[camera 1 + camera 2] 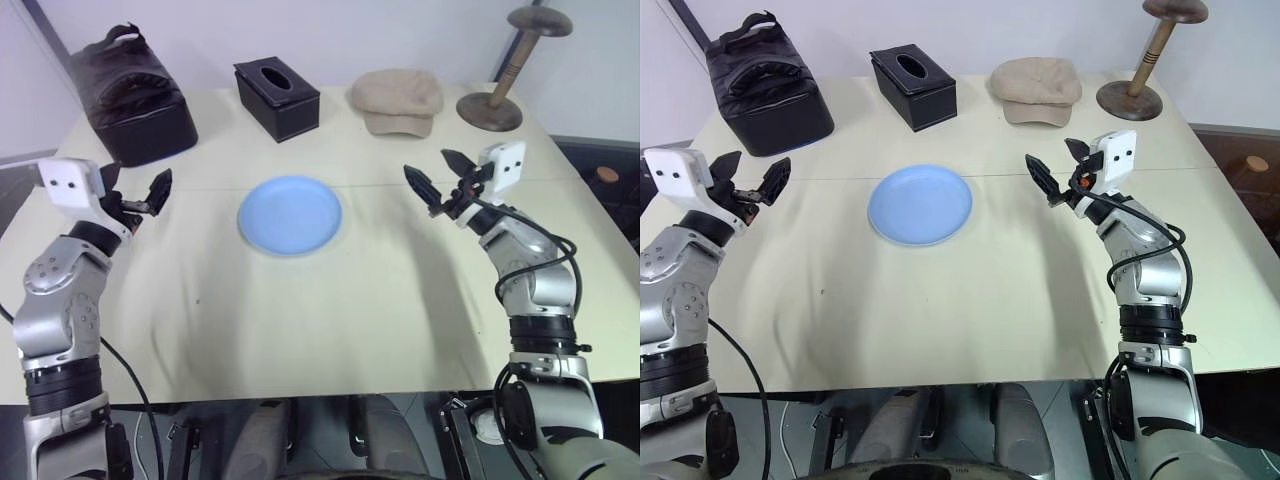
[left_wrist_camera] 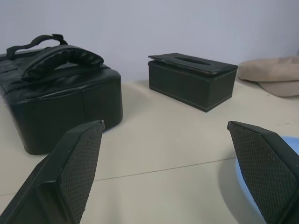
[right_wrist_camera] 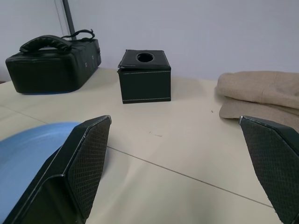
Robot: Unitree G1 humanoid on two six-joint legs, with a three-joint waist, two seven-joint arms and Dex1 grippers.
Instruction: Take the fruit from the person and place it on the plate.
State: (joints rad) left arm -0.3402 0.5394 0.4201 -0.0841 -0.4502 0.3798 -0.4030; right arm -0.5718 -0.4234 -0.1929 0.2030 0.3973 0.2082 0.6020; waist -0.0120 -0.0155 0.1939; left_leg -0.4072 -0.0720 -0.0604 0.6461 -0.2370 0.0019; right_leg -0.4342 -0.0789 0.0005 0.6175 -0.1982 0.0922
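Hovering above the counter (image 1: 330, 330), the right claw (image 1: 437, 177) and left claw (image 1: 140, 197) are both spread and empty, flanking the bare plate (image 1: 290, 214), seemingly awaiting a handover; no fruit or person has appeared.

Both head eyes look steeply down over the bench (image 1: 330, 330) toward twelve o'clock; the wrist cameras skim low, sharing the tissue box (image 2: 191, 80).
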